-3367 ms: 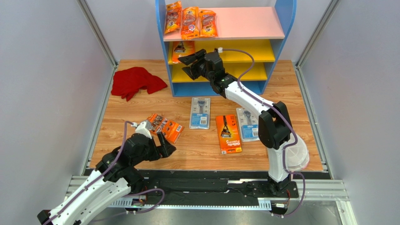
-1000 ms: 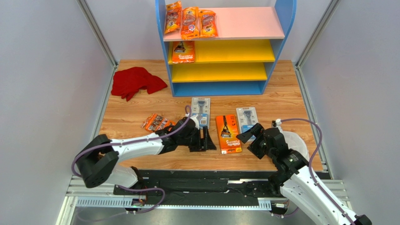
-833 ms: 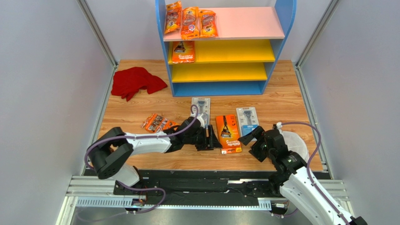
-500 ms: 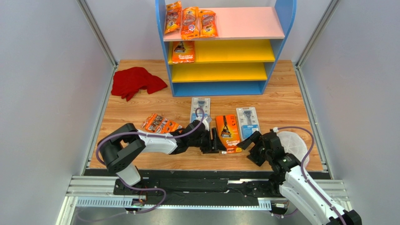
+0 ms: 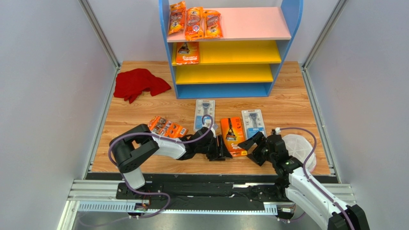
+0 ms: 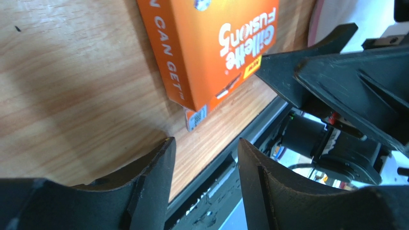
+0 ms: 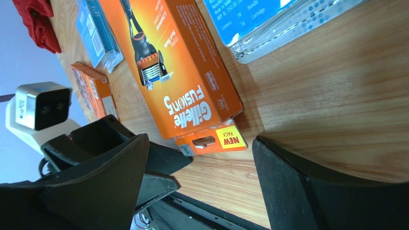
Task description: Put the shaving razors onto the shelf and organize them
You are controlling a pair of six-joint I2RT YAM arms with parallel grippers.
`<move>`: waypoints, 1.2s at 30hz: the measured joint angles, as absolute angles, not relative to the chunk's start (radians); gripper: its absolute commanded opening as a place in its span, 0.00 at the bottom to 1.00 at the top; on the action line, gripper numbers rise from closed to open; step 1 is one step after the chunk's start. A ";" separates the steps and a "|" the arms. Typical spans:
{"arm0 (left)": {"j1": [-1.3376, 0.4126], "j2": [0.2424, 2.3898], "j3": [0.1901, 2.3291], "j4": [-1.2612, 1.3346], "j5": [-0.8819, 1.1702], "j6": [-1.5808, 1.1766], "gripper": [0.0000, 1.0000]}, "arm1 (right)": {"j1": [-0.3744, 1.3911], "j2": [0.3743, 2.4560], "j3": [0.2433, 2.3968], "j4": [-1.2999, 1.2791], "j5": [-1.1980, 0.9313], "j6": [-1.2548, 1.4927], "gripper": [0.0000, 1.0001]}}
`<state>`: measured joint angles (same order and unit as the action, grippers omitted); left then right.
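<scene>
Lengthwise near-to-far: orange box (image 5: 233, 135), hang tab (image 7: 221, 138) at near end.

Left wrist view cuts off the orange box (image 6: 216, 48) (top edge, razor picture unseen).

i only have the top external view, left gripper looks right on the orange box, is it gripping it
Observer: No. The left wrist view shows the left gripper open, nothing between its fingers; the orange box lies just past the tips.
Operator: and the right one
Observer: The right gripper is open wide; in its wrist view the box's near end sits between the fingers, neither touching it.
Operator: box lying flat
Observer: Yes, flat on the table, a hang tab marked NEW PACK sticking out at its near end.
</scene>
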<state>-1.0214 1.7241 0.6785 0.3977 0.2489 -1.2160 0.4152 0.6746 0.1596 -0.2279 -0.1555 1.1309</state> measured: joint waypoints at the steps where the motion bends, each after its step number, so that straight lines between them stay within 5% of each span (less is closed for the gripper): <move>1: -1.023 1.732 0.678 0.402 0.245 -1.223 0.57 | 0.415 0.675 0.155 -0.216 -0.160 1.132 0.85; 14: -1.040 1.800 0.653 0.560 0.178 -1.304 0.40 | 0.415 0.685 0.128 -0.136 -0.210 1.137 0.83; 23: -1.062 1.809 0.649 0.570 0.119 -1.307 0.00 | 0.415 0.665 0.122 -0.137 -0.224 1.140 0.84; 36: -1.065 1.737 0.558 0.633 0.090 -1.321 0.00 | 0.411 0.518 0.112 -0.209 -0.247 1.169 0.89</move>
